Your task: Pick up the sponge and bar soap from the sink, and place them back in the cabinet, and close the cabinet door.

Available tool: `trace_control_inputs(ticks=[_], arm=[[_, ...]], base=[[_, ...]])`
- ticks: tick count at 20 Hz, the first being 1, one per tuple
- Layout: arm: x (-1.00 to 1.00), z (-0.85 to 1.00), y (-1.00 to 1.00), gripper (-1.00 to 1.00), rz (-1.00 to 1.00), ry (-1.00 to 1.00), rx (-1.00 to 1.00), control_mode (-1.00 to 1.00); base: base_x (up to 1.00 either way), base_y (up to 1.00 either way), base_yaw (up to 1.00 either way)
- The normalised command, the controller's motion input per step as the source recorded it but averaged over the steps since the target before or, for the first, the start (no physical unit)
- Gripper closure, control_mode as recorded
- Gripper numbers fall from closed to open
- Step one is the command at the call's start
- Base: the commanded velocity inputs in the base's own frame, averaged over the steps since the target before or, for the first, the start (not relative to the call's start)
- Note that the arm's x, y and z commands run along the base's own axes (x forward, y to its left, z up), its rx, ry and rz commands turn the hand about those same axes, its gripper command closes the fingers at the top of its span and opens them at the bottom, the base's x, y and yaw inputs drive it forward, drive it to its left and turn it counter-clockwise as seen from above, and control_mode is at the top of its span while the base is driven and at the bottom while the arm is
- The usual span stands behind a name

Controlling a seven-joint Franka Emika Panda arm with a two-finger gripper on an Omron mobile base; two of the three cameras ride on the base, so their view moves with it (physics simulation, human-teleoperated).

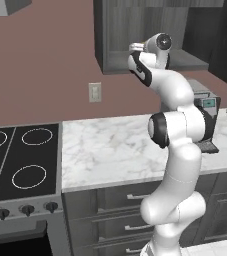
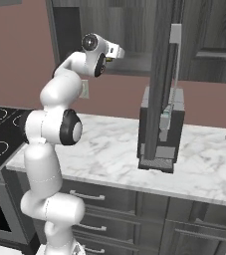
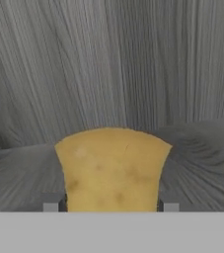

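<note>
The sponge [image 3: 112, 170] is between the two finger tips of the gripper [image 3: 111, 205], a mustard-yellow lumpy block that covers the low middle of the hand view. One finger tip [image 3: 61, 203] shows at its left edge and the other at its right edge, both tight against it, so the claw looks closed on the sponge; whether the grip is already getting loose, I cannot tell. Behind the sponge there is the dark grey wood-grain inside of the cabinet [image 1: 135, 35], with its grey shelf [image 3: 202, 143] running under and around the block. I judge the sponge to be at shelf level, but whether it rests on the shelf or hangs just above it, the pictures do not tell.

In the base views the arm is stretched high, with the hand reaching into the open wall cabinet above the marble counter [image 1: 105, 145]. It is held so high because the shelf is well above the counter. The cabinet door [image 2: 164, 74] stands open, edge-on in the right base view, with its long silver handle [image 2: 175, 55] toward the camera; it must be open for the hand to pass.

My judgement: this is the placing step for the sponge. The bar soap and the closing of the door are not yet done.
</note>
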Motion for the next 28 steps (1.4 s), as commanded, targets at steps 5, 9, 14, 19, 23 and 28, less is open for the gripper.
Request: trace_control_inputs(ticks=[5, 9, 14, 19, 23, 28], arm=[[0.0, 0.0, 0.0, -1.0, 0.0, 0.0, 0.0, -1.0], [0.0, 0.0, 0.0, -1.0, 0.0, 0.0, 0.0, -1.0], [-0.14, 0.0, 0.0, -1.0, 0.0, 0.0, 0.0, -1.0], [-0.42, 0.0, 0.0, -1.0, 0.0, 0.0, 0.0, -1.0], [-0.59, -0.12, 0.0, -1.0, 0.0, 0.0, 0.0, -1.0], [-0.68, -0.01, 0.0, -1.0, 0.01, -0.03, 0.0, -1.0]], base=[[0.0, 0.0, 0.0], [0.0, 0.0, 0.0], [0.0, 0.0, 0.0], [0.0, 0.0, 0.0], [0.0, 0.0, 0.0], [0.0, 0.0, 0.0]])
